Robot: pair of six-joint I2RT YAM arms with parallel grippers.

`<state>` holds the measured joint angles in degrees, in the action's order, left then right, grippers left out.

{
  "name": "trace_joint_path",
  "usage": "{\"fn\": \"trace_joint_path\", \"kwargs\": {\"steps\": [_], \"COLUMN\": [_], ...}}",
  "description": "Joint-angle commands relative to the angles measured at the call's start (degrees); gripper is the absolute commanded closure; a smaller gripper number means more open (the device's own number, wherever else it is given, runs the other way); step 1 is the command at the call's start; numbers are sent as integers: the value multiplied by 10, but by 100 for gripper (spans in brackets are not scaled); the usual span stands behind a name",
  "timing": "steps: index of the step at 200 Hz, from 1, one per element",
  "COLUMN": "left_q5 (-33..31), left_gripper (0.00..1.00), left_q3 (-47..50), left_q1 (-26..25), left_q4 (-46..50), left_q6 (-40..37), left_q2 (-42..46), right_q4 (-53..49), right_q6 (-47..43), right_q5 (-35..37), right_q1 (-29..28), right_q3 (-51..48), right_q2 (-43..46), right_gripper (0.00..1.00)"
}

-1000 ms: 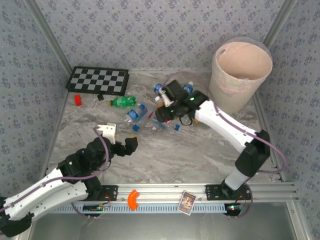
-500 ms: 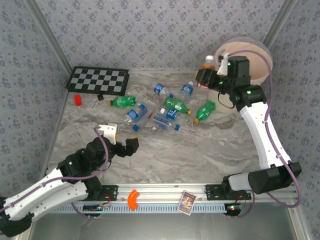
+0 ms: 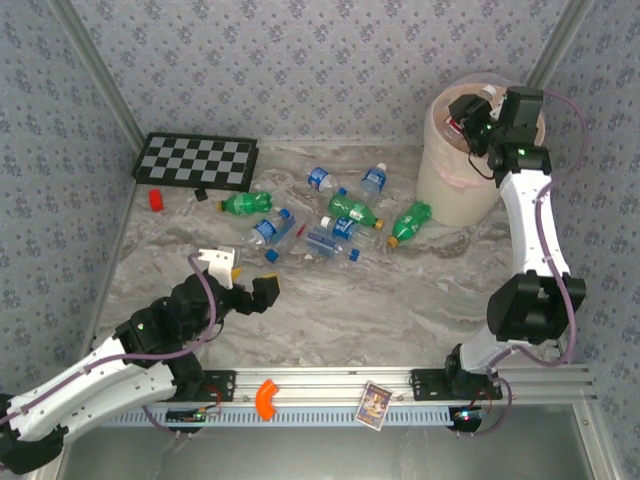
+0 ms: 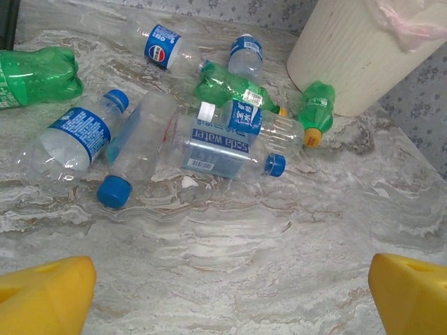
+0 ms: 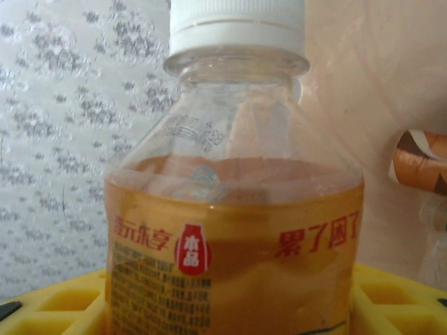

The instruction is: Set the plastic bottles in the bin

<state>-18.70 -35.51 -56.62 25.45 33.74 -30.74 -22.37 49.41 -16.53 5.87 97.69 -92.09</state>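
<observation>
The table (image 3: 400, 300) carries the bin (image 3: 440, 185) in its far right corner, a clear liner folded over its rim. Inside, something brown-labelled (image 5: 419, 164) lies against the cream wall; the rest of the inside cannot be made out.

The right pincer (image 3: 466, 112) hangs over the bin's mouth, clamped on an amber-labelled bottle (image 5: 230, 230) with a white cap, its yellow fingers (image 5: 398, 300) on either side. The left pincer (image 3: 240, 278) hovers well above the near left of the table, jaws wide apart and holding nothing.

A checkerboard (image 3: 195, 160) lies at the far left. The loose plastic bottles (image 3: 350, 210), green or blue-labelled, lie scattered mid-table between the checkerboard and the bin, some touching one another; one green bottle (image 3: 408, 222) lies just beside the bin's foot. A small red block (image 3: 156, 199) sits near the checkerboard.
</observation>
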Motion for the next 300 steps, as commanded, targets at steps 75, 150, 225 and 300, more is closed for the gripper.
{"fn": "trace_joint_path", "kwargs": {"steps": [75,150,225,300], "left_q5": [-3,2,8,19], "left_gripper": [0,0,0,0], "left_q3": [-14,-7,0,4], "left_q1": [3,3,3,3], "left_q4": [8,-2,-5,-19], "left_q6": [-9,-5,2,2], "left_q2": [34,34,33,25], "right_q4": [-35,-52,-58,-66], "right_q6": [39,-10,-81,-214], "right_q5": [33,61,89,242], "right_q1": [19,13,-46,-249], "right_q3": [140,129,61,-85], "right_q2": [-103,-47,50,140], "right_gripper": [3,0,0,0]}}
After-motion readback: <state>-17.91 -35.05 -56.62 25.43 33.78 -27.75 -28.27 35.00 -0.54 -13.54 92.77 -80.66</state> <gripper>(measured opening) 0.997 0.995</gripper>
